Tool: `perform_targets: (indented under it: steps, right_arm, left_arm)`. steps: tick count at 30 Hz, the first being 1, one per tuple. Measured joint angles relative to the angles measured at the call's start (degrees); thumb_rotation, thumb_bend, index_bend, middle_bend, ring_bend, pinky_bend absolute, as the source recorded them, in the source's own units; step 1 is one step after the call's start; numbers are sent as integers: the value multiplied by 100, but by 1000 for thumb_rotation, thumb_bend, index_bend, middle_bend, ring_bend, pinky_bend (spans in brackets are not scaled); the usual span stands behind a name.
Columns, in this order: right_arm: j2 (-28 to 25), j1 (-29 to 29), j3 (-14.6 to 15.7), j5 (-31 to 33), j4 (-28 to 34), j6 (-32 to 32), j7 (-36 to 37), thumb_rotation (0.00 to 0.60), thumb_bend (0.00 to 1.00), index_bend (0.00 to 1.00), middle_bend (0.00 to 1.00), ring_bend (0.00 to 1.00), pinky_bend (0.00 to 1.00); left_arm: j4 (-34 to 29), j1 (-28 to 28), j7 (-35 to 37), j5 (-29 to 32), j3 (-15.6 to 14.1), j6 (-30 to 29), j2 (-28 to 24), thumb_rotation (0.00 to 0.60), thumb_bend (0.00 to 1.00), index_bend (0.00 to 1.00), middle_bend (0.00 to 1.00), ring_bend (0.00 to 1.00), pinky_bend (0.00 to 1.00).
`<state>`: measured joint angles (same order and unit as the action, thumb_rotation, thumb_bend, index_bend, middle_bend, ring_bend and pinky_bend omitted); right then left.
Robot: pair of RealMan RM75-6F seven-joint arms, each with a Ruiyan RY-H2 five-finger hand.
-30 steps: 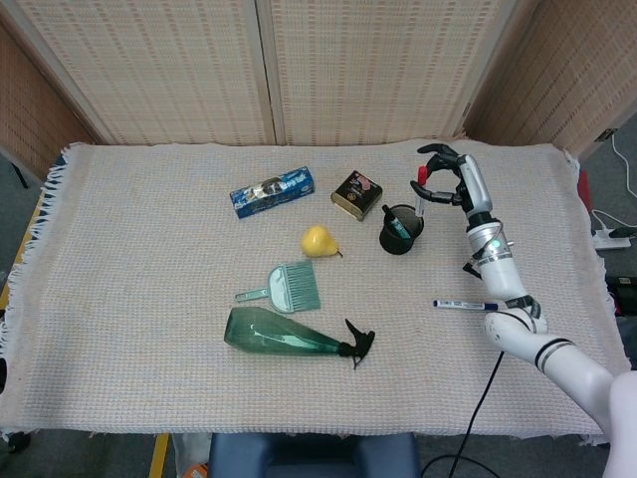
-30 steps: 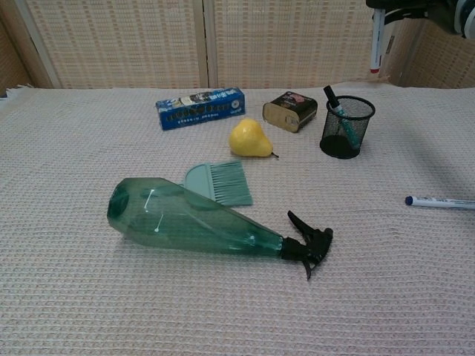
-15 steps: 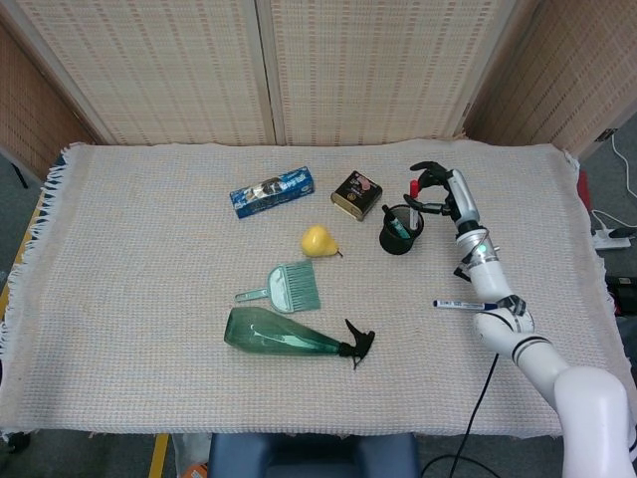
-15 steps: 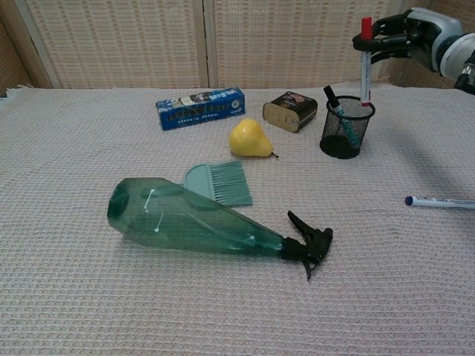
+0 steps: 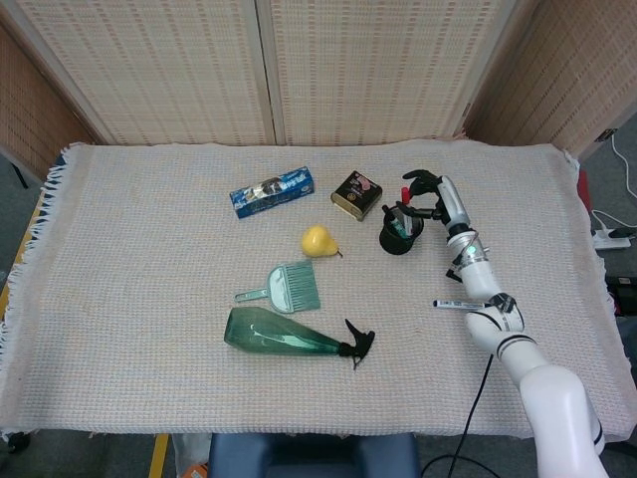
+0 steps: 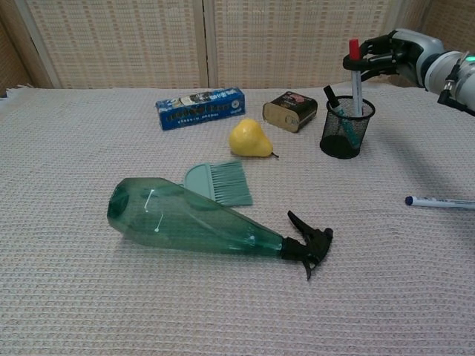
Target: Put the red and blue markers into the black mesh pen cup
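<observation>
The red marker (image 6: 356, 83) stands upright with its red cap on top and its lower end inside the black mesh pen cup (image 6: 346, 132). My right hand (image 6: 395, 52) pinches it near the cap from the right. In the head view the right hand (image 5: 428, 193) hovers just above the pen cup (image 5: 400, 232), with the red marker (image 5: 406, 210) beneath its fingers. The blue marker (image 6: 442, 202) lies flat on the cloth at the right, apart from the cup; in the head view the blue marker (image 5: 460, 303) sits beside my right forearm. A dark pen (image 6: 332, 99) leans in the cup. My left hand is out of sight.
A gold tin (image 6: 289, 111) sits just left of the cup, with a yellow pear (image 6: 250, 139) and a blue box (image 6: 200, 108) further left. A teal brush (image 6: 223, 183) and a green spray bottle (image 6: 193, 222) lie nearer the front.
My right hand has come down and leftward with the red marker, lowering its end into the cup. The blue marker has not moved.
</observation>
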<state>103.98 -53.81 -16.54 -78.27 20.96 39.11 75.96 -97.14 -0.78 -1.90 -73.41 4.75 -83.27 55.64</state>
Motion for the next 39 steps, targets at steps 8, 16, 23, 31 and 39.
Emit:
perform_targets:
  steps: [8, 16, 23, 31, 39]
  right_arm:
    - [194, -35, 160, -51, -304, -185, 114, 600, 294, 739, 286, 410, 340]
    - [207, -49, 281, -121, -350, -225, 124, 600, 314, 498, 272, 289, 199]
    - [46, -52, 420, -266, -148, -98, 208, 600, 294, 330, 145, 122, 25]
    - [-655, 83, 469, -410, 760, 622, 72, 600, 267, 333, 132, 110, 12]
    - [-1859, 743, 530, -445, 2789, 1703, -1509, 600, 266, 523, 133, 177, 50]
  left_arm:
    - [20, -7, 3, 47, 14, 29, -2, 600, 510, 138, 9, 0, 282]
    - [20, -12, -16, 62, 14, 45, 3, 600, 510, 137, 9, 0, 282]
    - [2, -8, -15, 50, 16, 25, -8, 600, 511, 138, 9, 0, 283]
    - [-61, 5, -39, -75, -20, -31, -22, 600, 510, 137, 9, 0, 282]
    - [-173, 52, -28, -314, -72, -192, -61, 600, 511, 138, 10, 0, 282]
